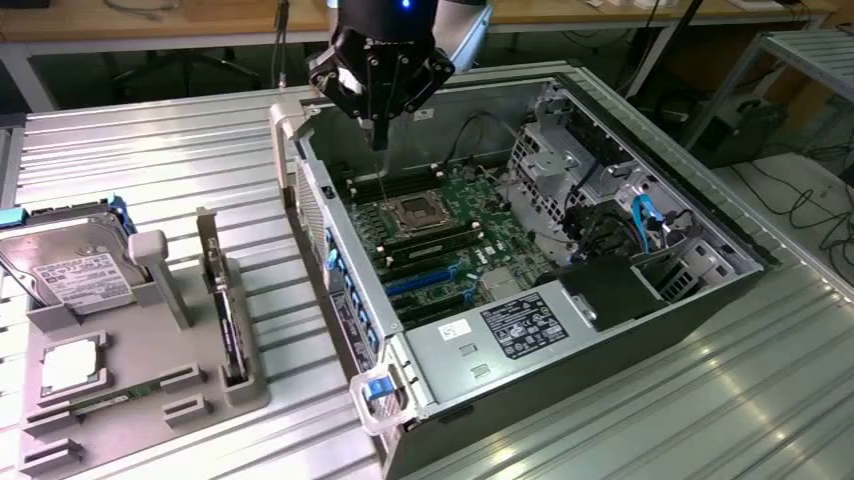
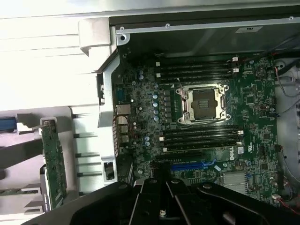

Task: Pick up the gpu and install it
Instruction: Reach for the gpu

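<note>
The gpu stands on edge in a slot of the grey holder tray on the exterior view's left, beside the case. In the wrist view the gpu shows as a green circuit board with small components. My gripper hangs above the back of the open computer case, over the motherboard and well apart from the gpu. Its fingers are shut together with nothing between them. The wrist view shows the black gripper above the motherboard, near the blue expansion slot.
On the holder tray lie a silver hard drive, a processor and a narrow memory stick. The motherboard's processor socket is bare. Drive cages and cables crowd the case's far side. Ribbed metal tabletop surrounds everything.
</note>
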### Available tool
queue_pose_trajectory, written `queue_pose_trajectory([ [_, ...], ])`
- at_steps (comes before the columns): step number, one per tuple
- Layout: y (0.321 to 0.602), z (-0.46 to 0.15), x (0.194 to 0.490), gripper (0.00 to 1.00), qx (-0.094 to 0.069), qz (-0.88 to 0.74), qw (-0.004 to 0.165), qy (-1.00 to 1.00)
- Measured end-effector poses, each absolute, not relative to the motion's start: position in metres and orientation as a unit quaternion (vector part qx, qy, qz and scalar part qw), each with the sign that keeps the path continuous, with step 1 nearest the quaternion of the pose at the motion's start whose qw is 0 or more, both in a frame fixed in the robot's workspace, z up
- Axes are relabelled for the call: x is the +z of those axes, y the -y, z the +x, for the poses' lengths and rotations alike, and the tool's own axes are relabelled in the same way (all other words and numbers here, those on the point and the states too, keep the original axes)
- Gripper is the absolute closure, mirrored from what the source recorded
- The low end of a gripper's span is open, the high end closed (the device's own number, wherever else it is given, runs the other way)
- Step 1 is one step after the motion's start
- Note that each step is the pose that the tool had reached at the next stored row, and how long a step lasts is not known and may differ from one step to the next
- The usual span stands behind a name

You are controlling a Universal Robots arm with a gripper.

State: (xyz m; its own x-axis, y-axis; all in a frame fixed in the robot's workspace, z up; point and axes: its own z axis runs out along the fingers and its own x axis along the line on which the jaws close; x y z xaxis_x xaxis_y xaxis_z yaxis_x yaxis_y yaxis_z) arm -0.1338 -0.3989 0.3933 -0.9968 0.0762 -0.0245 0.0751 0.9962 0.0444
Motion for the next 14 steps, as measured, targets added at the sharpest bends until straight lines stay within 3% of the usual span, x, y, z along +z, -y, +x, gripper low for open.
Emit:
queue_pose_trajectory([
  [14, 0.399, -0.147, 0.393, 0.89, 0.022, 0.038, 0.013, -0.999],
])
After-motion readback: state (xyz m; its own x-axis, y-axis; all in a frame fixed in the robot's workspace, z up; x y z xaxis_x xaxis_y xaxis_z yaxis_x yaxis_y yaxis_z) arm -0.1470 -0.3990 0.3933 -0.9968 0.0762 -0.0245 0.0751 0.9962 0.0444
